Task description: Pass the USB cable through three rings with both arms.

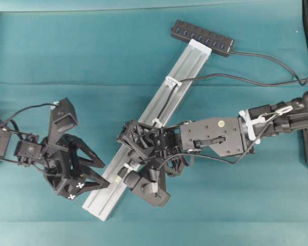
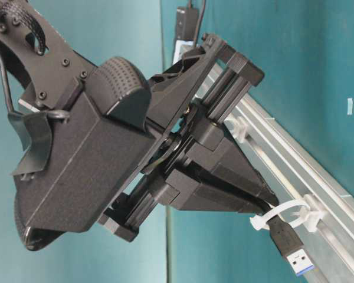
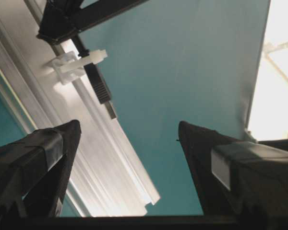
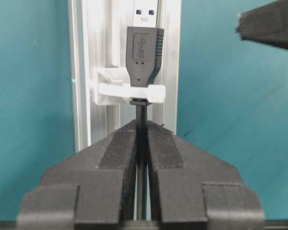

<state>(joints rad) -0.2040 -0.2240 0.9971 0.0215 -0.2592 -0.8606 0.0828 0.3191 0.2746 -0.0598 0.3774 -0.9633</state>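
While right claw [image 4: 142,143] pinches USB cable [image 4: 143,57], plug clears ring [image 4: 129,91].

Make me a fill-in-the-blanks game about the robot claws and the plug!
1. The right gripper is shut on the black ____ just behind its plug.
2. The plug has already poked through a white ____ on the silver rail.
3. The left gripper is ____, holding nothing.
4. The cloth under the rail is coloured ____.

Missing words: cable; ring; open; teal
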